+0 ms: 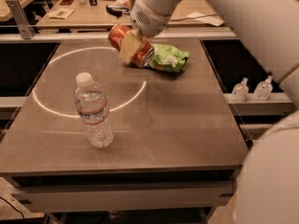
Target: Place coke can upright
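The red coke can (122, 37) is held tilted, nearly on its side, above the far middle of the brown table (177, 120). Its silver end (145, 59) points down to the right. My gripper (130, 47) is shut on the can, with a tan finger pad (129, 47) across the can's front. The white arm comes down from the upper right. The can hangs just left of the green chip bag (169, 57).
A clear water bottle (93, 111) with a white cap stands upright at the near left of the table. Two small bottles (252, 89) sit on a ledge at the right. A cluttered desk (88, 8) lies behind.
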Robot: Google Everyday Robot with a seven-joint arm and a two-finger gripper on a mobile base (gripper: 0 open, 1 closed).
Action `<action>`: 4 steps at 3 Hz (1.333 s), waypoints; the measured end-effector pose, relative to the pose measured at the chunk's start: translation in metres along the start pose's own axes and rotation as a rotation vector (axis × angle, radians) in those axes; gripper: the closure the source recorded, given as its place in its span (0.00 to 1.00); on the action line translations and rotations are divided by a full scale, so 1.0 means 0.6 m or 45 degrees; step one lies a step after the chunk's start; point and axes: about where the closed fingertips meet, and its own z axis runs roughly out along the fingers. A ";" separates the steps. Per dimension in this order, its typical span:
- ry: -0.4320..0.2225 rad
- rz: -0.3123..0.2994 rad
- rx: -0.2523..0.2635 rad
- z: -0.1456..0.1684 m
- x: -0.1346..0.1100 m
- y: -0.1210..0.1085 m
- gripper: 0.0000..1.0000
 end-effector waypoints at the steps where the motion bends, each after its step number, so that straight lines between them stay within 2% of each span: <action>1: -0.309 -0.078 -0.113 -0.051 0.006 -0.013 1.00; 2: -0.576 -0.132 -0.246 -0.082 0.014 -0.018 1.00; 3: -0.616 -0.140 -0.287 -0.090 0.010 -0.005 1.00; 4: -0.616 -0.140 -0.287 -0.090 0.009 -0.004 1.00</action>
